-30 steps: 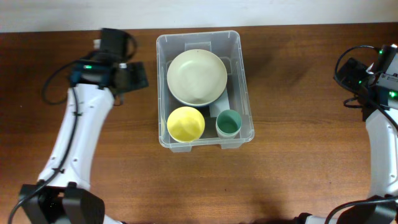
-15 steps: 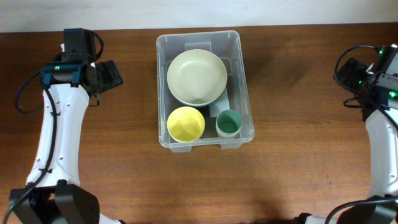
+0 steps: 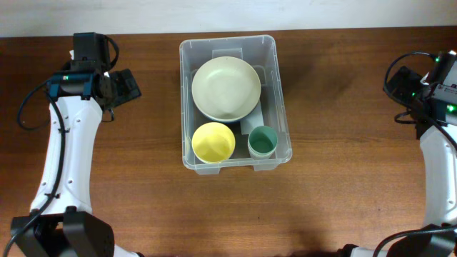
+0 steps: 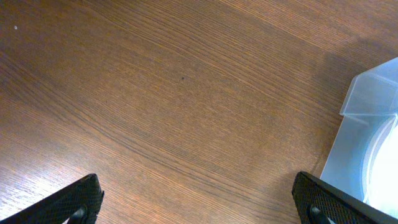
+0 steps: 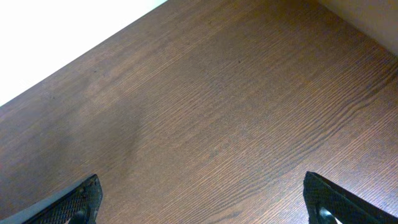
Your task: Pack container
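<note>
Leftward and away from the bin is where the left tool (image 3: 126, 86) has gone since a second ago, when it hung close by the container's (image 3: 280, 86) left wall; it has held that spot for the last half second, and the right tool (image 5: 205, 202) has not shifted at all. Both tools are spread wide and carry nothing, with only bare desk (image 3: 343, 200) between their fingertips in the wrist views. The clear container sits mid-desk toward the far edge, holding a pale dish (image 3: 226, 88), a yellow bowl (image 3: 213, 141) and a small green cup (image 3: 262, 141). It looks packed, so the risks come mostly from any return move. A low sweep back could clip the light plastic wall and slide or skew the bin. The dish spans nearly the full width – anything more pressed in would likely jam against it or tip the cup. Whether the dish rests flat or on the bowl's rim I cannot tell – if propped, a knock could rock it.
</note>
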`<state>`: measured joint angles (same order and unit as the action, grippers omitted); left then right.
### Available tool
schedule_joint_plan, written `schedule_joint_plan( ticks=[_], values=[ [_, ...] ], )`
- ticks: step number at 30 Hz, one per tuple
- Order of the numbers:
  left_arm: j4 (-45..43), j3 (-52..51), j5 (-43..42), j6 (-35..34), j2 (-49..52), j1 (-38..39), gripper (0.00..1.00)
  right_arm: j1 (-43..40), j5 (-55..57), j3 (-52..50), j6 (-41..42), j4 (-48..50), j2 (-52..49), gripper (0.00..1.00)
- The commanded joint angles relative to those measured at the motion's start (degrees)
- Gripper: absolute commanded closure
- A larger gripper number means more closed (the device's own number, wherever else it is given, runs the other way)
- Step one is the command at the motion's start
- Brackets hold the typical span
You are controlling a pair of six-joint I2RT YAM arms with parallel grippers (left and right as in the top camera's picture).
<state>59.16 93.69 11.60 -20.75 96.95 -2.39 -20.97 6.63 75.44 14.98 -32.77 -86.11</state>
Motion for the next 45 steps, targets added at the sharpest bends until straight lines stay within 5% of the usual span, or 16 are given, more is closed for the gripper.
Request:
schedule_joint_plan(
  ticks=[1,32,45],
  values=[
    [0.09,1.18,0.22,0.02,-2.14,-0.13,0.01,-0.11,0.52,0.59,0.04,0.09,0.35,0.01],
    [0.09,1.18,0.22,0.02,-2.14,-0.13,0.01,-0.04,0.5,0.59,0.04,0.0,-0.48,0.01],
    [0.09,1.18,0.22,0.02,-2.14,-0.13,0.01,0.0,0.52,0.59,0.04,-0.02,7.56,0.01]
  ],
)
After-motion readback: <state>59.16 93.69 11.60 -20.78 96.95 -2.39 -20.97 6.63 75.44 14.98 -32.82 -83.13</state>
